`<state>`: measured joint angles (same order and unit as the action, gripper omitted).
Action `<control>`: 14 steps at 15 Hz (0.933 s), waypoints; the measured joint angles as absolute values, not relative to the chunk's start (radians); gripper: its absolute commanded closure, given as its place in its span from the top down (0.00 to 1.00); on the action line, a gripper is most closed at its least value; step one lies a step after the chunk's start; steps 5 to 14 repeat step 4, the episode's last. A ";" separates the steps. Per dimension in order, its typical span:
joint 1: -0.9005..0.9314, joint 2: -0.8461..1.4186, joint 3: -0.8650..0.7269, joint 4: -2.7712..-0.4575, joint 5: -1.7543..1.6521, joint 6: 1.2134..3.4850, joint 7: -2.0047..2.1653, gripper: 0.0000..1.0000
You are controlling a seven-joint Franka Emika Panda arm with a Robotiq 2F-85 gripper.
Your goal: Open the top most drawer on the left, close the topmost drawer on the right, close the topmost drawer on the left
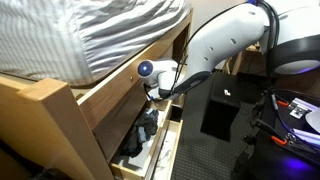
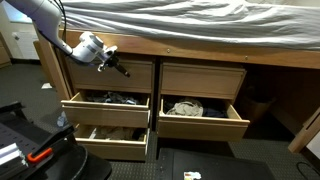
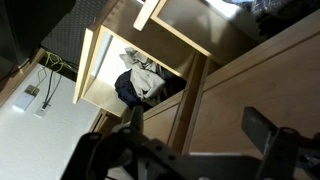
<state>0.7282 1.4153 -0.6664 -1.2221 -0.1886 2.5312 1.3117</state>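
Three steps are set, and I judge I am on the first, since in an exterior view the top left drawer (image 2: 110,76) sits flush under the bed rail with the gripper (image 2: 122,70) right at its front, though I cannot tell whether it touches. Below it the middle left drawer (image 2: 104,112) stands pulled out with clothes inside. The top right drawer (image 2: 203,80) also looks flush to me, while the right-hand drawer under it (image 2: 200,124) is out, so the second step may need little or nothing. That is a judgement only. From the side, in an exterior view, the gripper (image 1: 163,88) hangs beside the wooden frame beneath the striped mattress (image 1: 90,35), above an open drawer (image 1: 172,150) that holds dark clothes (image 1: 146,128). I cannot read the jaw gap from there. In the wrist view the gripper (image 3: 197,135) shows its fingers (image 3: 262,128) spread wide with nothing between them. It looks past a wooden drawer front toward an open drawer (image 3: 88,70) with a bundle of clothes (image 3: 140,82). I can make out no handle on the top front. My next move calls for finding an edge or lip to hook, closing on it, then pulling straight out, clear of the drawer below.
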 measured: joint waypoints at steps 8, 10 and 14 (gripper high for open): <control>0.714 1.417 -0.661 -1.223 -0.202 2.535 1.318 1.00; 0.714 1.417 -0.661 -1.223 -0.202 2.535 1.318 1.00; 0.714 1.417 -0.661 -1.223 -0.202 2.535 1.318 1.00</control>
